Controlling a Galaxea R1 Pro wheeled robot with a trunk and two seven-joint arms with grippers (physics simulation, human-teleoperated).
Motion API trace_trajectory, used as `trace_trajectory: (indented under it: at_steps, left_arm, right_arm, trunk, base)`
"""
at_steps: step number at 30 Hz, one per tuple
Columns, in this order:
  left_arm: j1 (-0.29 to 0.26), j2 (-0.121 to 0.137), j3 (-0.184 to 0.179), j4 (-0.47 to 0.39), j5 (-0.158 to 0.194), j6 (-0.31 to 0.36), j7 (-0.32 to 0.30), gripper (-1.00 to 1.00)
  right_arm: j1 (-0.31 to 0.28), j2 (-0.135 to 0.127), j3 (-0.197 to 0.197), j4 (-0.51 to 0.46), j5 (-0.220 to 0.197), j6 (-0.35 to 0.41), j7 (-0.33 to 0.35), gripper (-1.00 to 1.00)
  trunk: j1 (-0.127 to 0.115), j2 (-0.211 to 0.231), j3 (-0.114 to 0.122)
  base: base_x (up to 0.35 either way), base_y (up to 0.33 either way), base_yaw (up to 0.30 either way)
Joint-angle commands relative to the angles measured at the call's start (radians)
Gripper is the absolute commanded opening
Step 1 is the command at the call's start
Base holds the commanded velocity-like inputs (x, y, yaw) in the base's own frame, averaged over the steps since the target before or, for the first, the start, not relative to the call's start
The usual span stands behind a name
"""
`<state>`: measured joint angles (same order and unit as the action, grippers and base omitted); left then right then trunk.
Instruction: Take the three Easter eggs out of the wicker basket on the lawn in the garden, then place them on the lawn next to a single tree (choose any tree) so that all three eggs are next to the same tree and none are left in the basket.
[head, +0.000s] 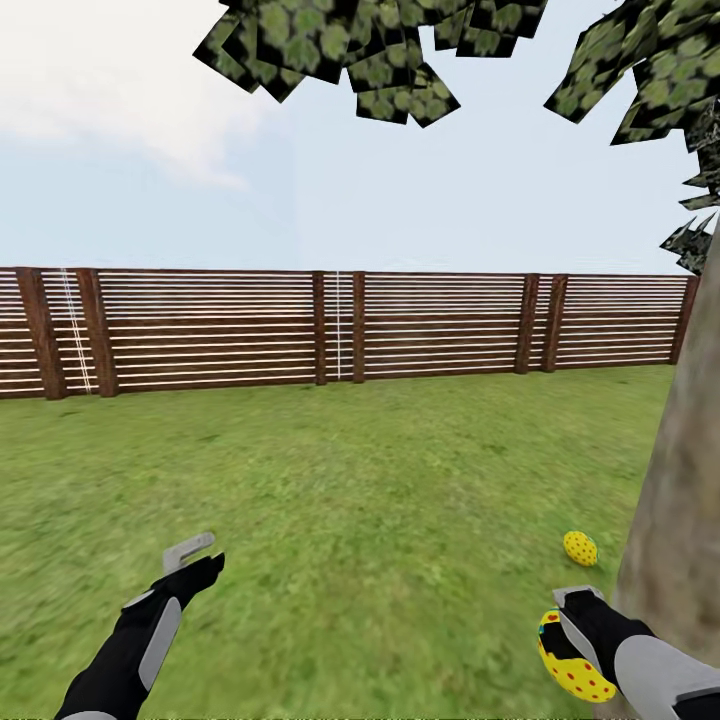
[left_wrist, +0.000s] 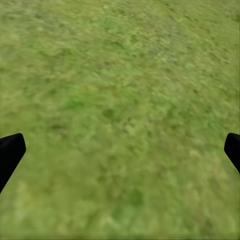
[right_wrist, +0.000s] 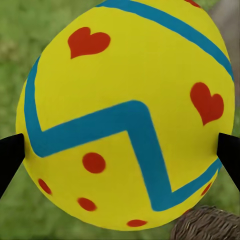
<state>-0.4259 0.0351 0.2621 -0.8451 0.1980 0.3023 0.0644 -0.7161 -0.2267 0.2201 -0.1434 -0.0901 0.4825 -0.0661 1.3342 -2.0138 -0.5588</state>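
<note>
A yellow Easter egg (head: 573, 668) with red dots and a blue zigzag band is held in my right gripper (head: 562, 628), which is shut on it low at the right, close to the tree (head: 672, 520). In the right wrist view this egg (right_wrist: 125, 100) sits between the black fingertips (right_wrist: 10, 155). A second egg (head: 580, 548) lies on the lawn (head: 380, 480) beside the pale trunk's base. A bit of the wicker basket (right_wrist: 206, 225) peeks from behind the held egg. My left gripper (head: 198, 562) hangs open over bare grass (left_wrist: 120, 110), its fingertips (left_wrist: 10, 152) wide apart.
A brown slatted wooden fence (head: 340, 330) runs across the far edge of the lawn. Dark leafy branches (head: 380, 50) hang overhead. Open grass stretches from my arms to the fence.
</note>
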Motion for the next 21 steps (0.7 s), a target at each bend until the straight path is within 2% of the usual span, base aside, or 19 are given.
trace_trajectory:
  at_steps: [1, 21]
  left_arm:
    - [0.0, 0.0, -0.001, -0.001, 0.011, 0.005, 0.005, 1.0]
    - [-0.001, -0.001, -0.003, 0.0, 0.011, 0.005, 0.006, 1.0]
  right_arm:
    - [0.0, 0.0, 0.008, -0.002, -0.01, 0.006, -0.004, -1.0]
    - [0.0, 0.0, 0.008, -0.001, -0.01, 0.006, -0.004, -1.0]
  trunk:
    - [0.004, -0.008, -0.004]
    - [0.081, -0.148, -0.067]
  base:
    - [0.0, 0.0, 0.0]
    - [0.0, 0.0, 0.0]
